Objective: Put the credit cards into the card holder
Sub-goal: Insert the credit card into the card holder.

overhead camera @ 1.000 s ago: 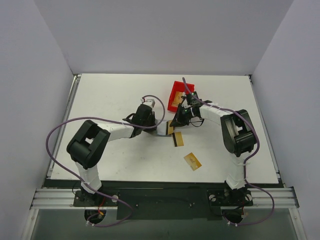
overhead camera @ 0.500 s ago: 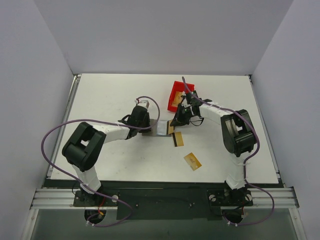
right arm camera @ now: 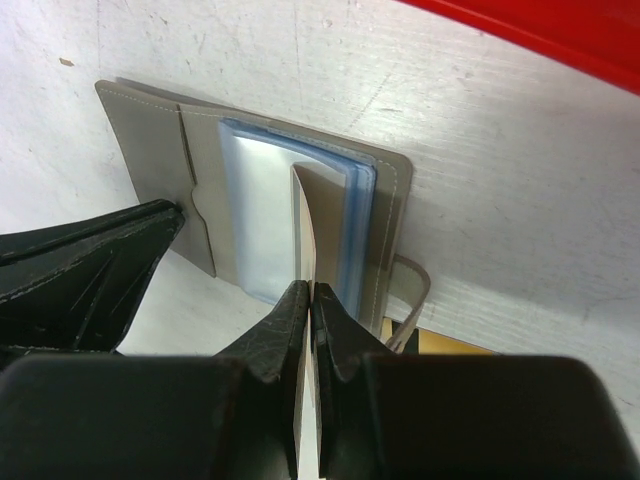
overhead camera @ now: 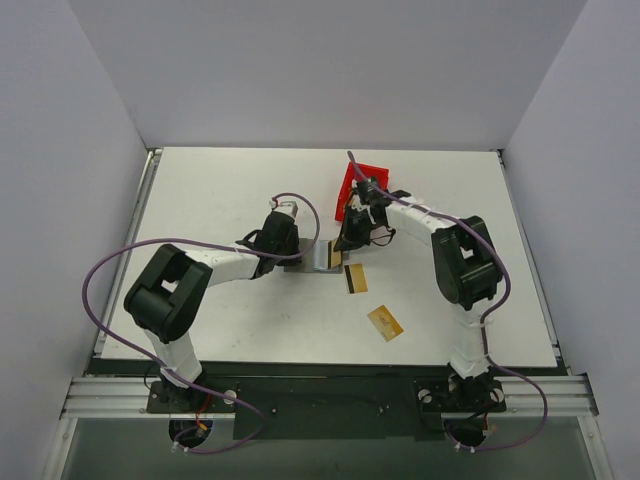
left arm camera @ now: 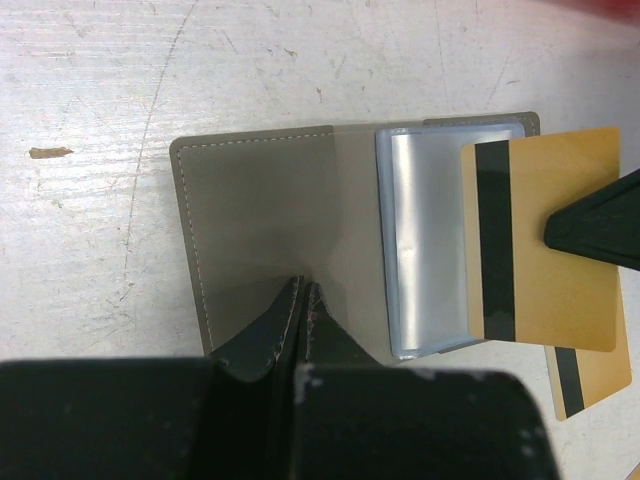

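Left gripper [left arm camera: 303,292] and right gripper [right arm camera: 308,298] hung close together near the middle of the white table [overhead camera: 200,190], each with its fingers pressed shut. Just behind them sat the red bin [overhead camera: 352,178], close to the right wrist. The card holder [left arm camera: 255,225] lay open and flat between the two grippers, and the left gripper pressed its closed fingertips on the face of its grey flap. Its stack of clear sleeves [left arm camera: 425,240] faced up on the side toward the right gripper. The right gripper clamped a gold card [left arm camera: 545,250] by one end, the black-striped end overlapping the sleeves; whether it had entered a pocket could not be told. A second card [overhead camera: 355,279] lay just beside the holder, partly under the held one. A third card [overhead camera: 385,322] lay apart from the rest, nearer the arm bases.
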Controlling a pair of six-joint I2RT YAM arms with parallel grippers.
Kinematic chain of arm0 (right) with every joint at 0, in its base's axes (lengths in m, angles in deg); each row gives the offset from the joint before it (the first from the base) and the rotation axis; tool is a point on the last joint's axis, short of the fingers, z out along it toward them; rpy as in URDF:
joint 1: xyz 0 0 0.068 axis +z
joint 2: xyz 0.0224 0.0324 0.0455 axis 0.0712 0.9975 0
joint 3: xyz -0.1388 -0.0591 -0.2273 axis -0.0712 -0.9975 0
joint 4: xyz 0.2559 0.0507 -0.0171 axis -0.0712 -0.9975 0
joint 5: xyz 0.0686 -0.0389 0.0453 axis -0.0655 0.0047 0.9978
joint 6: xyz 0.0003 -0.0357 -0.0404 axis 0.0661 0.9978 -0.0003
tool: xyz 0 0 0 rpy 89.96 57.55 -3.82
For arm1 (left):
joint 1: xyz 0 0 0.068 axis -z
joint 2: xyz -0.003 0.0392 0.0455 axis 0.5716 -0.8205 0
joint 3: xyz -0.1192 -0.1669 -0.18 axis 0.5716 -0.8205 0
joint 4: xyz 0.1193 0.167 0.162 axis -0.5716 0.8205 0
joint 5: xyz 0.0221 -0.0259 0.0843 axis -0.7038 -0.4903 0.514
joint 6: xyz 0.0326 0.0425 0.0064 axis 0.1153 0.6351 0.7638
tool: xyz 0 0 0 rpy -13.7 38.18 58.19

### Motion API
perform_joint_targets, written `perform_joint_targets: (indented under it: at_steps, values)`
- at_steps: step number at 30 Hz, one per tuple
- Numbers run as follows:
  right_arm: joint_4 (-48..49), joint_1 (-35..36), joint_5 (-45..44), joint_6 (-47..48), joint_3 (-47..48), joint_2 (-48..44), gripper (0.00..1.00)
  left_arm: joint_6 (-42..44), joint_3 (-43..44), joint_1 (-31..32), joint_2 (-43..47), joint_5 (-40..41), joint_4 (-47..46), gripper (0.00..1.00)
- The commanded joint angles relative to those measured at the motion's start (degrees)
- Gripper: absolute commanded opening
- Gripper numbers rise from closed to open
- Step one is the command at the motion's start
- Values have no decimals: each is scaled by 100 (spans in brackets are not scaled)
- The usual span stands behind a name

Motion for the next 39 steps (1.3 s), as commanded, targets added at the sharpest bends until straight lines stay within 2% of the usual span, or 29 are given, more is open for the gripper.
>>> perform_joint_targets:
  at_steps: [1,21,39]
  values:
    - [-645,153,-375,139,259,274,0,73,-47,-32,15,4,-19,0]
    - [-672,338,-270,-45,462,784,0,56,-30,-32,-55,-66,-72,0]
    - [1340,338,539,-678,-583,565,0,73,-3,-23,-117,-145,-54,0]
